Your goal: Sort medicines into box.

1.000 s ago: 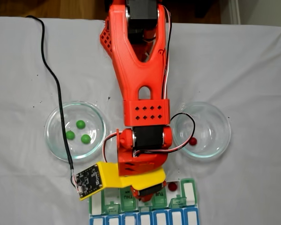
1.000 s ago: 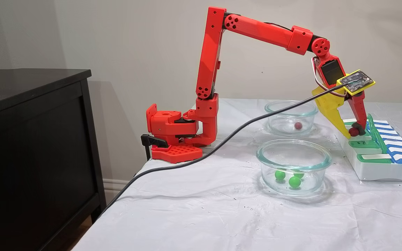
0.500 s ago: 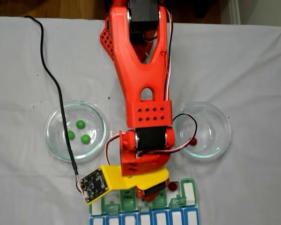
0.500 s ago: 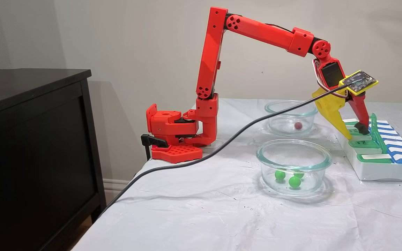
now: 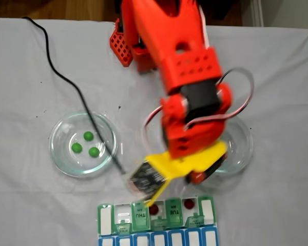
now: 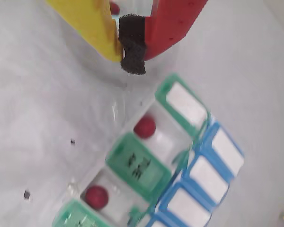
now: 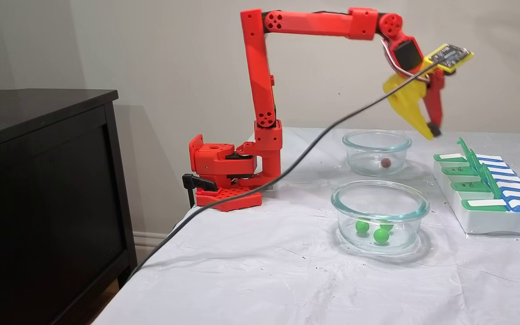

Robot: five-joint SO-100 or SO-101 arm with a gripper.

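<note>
The box [image 5: 173, 211] lies at the table's near edge in a fixed view, with two dark red medicines [image 5: 154, 209] [image 5: 189, 204] in open green compartments. The wrist view shows the same red pills [image 6: 145, 126] [image 6: 96, 196] in the box [image 6: 137, 163]. My gripper [image 7: 432, 133] hangs shut and empty, raised between the far bowl and the box [image 7: 481, 221]. Its yellow and red fingers meet at a black pad [image 6: 132, 45]. Another red pill [image 7: 384, 162] lies in the far bowl. Three green pills [image 5: 88, 136] [image 7: 381, 234] sit in the other bowl.
Two clear glass bowls [image 5: 54, 143] [image 5: 244, 148] stand on the white cloth to either side of the arm. A black cable [image 7: 287, 169] runs from the wrist across the table and off its edge. A dark cabinet [image 7: 39, 180] stands beside the table.
The gripper let go of a red pill into a green compartment of the box. It then rose well above the box and swung toward the bowl holding the red pill.
</note>
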